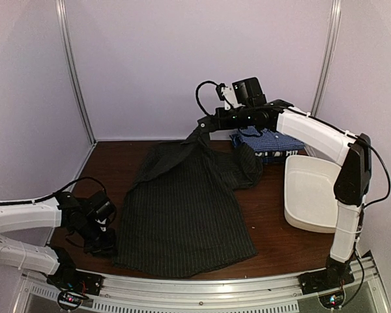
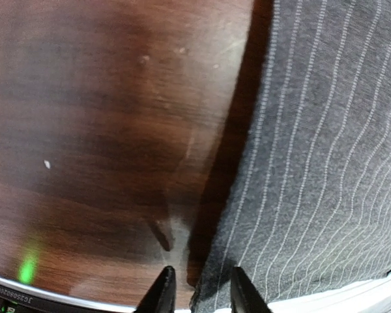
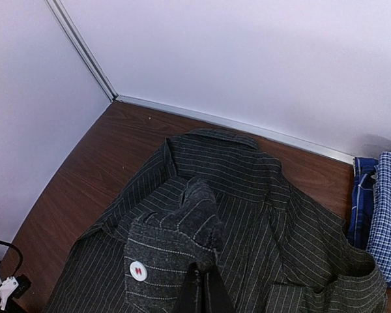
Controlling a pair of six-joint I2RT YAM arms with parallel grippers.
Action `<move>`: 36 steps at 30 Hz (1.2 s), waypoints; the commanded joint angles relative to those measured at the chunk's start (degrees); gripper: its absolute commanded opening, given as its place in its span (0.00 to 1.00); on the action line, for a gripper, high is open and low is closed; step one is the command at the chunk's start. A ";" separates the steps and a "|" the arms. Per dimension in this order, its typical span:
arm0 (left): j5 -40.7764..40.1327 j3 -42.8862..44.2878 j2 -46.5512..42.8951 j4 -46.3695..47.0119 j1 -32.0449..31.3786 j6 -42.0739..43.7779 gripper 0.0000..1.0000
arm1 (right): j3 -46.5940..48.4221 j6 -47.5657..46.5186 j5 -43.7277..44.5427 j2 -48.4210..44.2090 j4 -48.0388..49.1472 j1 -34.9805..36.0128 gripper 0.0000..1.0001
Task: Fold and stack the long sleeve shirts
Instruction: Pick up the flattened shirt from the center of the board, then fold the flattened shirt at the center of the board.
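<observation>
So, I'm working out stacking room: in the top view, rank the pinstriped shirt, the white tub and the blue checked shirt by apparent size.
1. charcoal pinstriped shirt, spread out: clearly largest.
2. white tub.
3. blue checked shirt: looks smallest, but it is partly hidden and farther from the camera, so less sure.

Pale lilac walls (image 1: 195,65), metal corner posts (image 1: 75,72), dark brown wooden table (image 1: 117,156), silver front rail (image 1: 215,290)

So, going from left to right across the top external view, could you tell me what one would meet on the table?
Left arm → charcoal pinstriped shirt → blue checked shirt → white tub.
</observation>
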 commanded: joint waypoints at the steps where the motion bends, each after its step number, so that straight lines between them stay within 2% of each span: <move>1: -0.27 -1.28 -0.09 0.86 -0.62 -0.75 0.22 | -0.12 -0.02 0.55 -2.01 0.25 -0.35 0.00; 7: 0.74 1.28 -0.83 0.99 -1.59 0.74 0.00 | 1.98 -0.44 0.56 -1.39 -0.57 -0.43 0.00; 13: 2.05 7.59 -0.11 1.37 -3.02 5.25 0.00 | 6.37 -0.96 0.56 0.17 -2.28 -1.90 0.00; 20: 4.43 15.55 4.00 2.18 -4.27 14.51 0.00 | 10.26 -1.24 1.73 -0.78 -3.72 -4.61 0.00; 27: 14.13 23.28 10.95 7.18 -6.15 23.64 0.00 | 9.03 -1.34 2.17 -2.48 -3.86 -7.80 0.00; 36: 20.09 30.31 21.46 8.89 -9.58 31.83 0.00 | 7.95 -0.63 1.66 -4.94 -3.54 -9.80 0.00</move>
